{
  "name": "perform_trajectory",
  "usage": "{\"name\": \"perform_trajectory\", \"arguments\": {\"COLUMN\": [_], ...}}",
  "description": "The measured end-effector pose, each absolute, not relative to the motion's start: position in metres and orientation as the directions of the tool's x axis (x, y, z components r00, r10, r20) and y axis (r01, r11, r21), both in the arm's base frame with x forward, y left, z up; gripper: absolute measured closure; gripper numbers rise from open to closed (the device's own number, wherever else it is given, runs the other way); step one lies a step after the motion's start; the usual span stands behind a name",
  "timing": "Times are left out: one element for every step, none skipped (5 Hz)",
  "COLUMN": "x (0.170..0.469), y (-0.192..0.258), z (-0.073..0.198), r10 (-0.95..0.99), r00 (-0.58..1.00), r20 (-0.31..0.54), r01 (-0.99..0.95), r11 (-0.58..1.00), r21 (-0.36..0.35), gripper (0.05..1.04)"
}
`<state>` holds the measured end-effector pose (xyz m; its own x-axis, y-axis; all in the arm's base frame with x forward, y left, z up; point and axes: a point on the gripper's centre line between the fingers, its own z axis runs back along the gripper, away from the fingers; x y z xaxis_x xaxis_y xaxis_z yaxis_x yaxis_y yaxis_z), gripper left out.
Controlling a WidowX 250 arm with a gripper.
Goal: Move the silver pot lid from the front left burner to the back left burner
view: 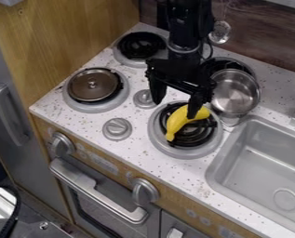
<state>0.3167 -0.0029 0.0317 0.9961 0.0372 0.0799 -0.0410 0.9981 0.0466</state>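
Speckled white, the countertop (130, 151) bears a round, glassy brown lid (90, 88) near its left corner. Next, a ridged grey knob (117, 128) sits by the front edge. The black gripper (176, 107) hangs with fingers spread wide, its right-hand fingertip in the view overlapping the smooth, curved yellow banana (180, 122); contact is unclear. The banana lies on a black coil burner (193, 138), left of a shiny, round metal pot (234, 95) and the grey sink (215, 167).
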Motion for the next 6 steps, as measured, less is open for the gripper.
{"name": "perform_trajectory", "arguments": {"x": [0.311,0.323,0.339,0.353,0.357,0.353], "y": [-0.003,0.028,0.073,0.117,0.161,0.189], "z": [0.02,0.026,0.024,0.014,0.005,-0.011], "r10": [0.039,0.14,0.223,0.3,0.368,0.41], "r00": [0.998,0.988,0.971,0.949,0.925,0.909], "r20": [0.04,0.068,0.089,0.1,0.099,0.071], "r01": [-0.041,-0.142,-0.224,-0.303,-0.372,-0.415], "r11": [0.998,0.99,0.974,0.953,0.928,0.907], "r21": [0.047,0.027,0.003,0.019,0.029,0.079], "gripper": [0.083,0.083,0.083,0.083,0.083,0.083]}}
